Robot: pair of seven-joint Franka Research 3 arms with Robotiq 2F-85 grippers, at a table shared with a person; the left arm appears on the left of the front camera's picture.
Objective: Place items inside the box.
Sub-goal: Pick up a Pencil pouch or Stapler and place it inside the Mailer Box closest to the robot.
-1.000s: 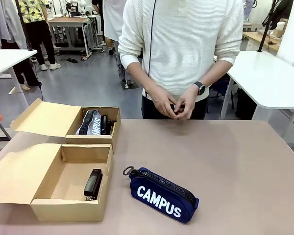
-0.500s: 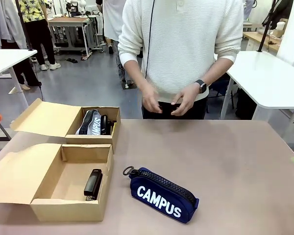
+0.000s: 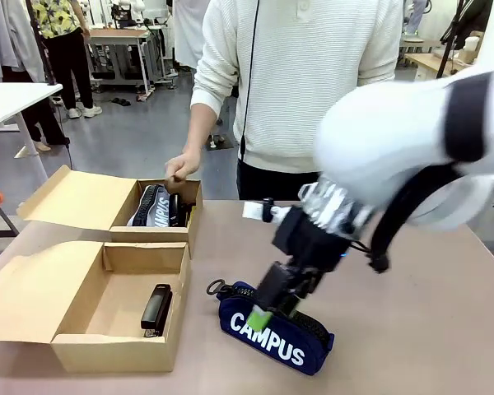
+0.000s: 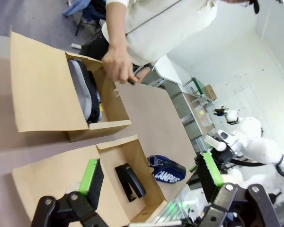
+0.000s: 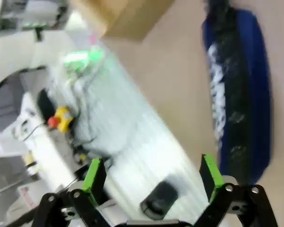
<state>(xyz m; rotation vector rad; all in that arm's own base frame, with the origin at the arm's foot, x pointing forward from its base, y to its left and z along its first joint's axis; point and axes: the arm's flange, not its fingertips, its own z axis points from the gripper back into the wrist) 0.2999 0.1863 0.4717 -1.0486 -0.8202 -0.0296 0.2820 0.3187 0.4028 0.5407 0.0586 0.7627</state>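
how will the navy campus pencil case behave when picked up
The navy pencil case looks like soft fabric, so it will probably squash and sag when gripped. Standing upright on its base, it seems unlikely to roll. Its zip ridge may resist slipping.

The navy case (image 3: 290, 336) is showing "CAMPUS" in white capitals along its side. The grey case (image 3: 156, 207) in the far box (image 3: 81, 199) is showing the letters "MPUS" of that word, running endwise.
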